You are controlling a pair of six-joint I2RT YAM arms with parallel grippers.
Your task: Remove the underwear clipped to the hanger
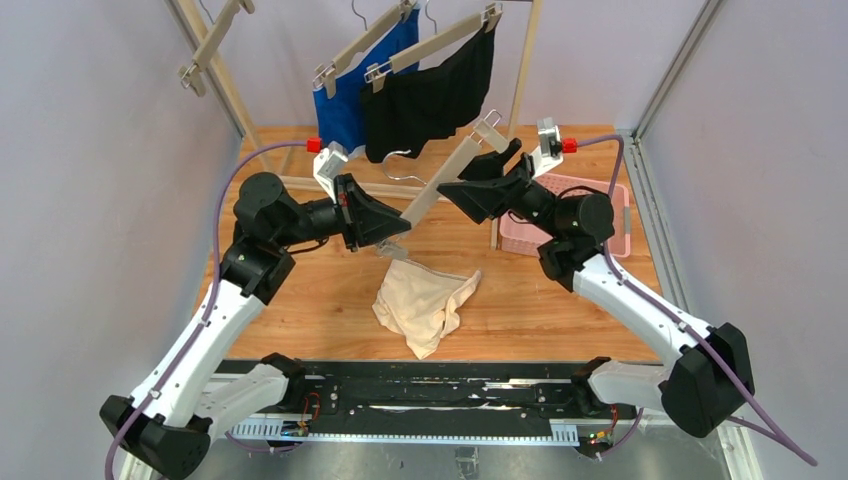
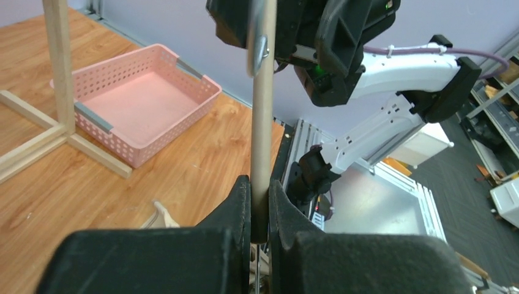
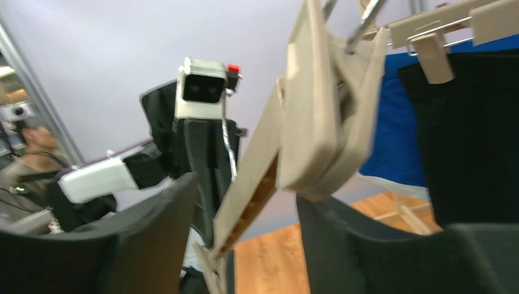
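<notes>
My left gripper [image 1: 396, 233] [image 2: 259, 191] is shut on the lower end of a beige clip hanger [image 1: 440, 185] [image 2: 263, 122], which is held slanted above the table. My right gripper [image 1: 482, 166] [image 3: 245, 196] is open, with its jaws on either side of the hanger's upper clip [image 3: 318, 122]. The cream-beige underwear [image 1: 425, 300] lies crumpled on the table under the hanger. Its top corner reaches up just below the left gripper, and I cannot tell whether it is still clipped there. The blue underwear [image 1: 345, 100] [image 3: 392, 141] and the black underwear [image 1: 430, 95] [image 3: 471, 147] hang clipped on hangers on the rack.
A pink basket [image 1: 590, 185] [image 2: 202, 76] stands at the right behind the right arm. The wooden rack's post [image 1: 522, 70] [image 2: 58, 61] and base rails stand at the back. An empty hanger [image 1: 215, 40] hangs at the top left.
</notes>
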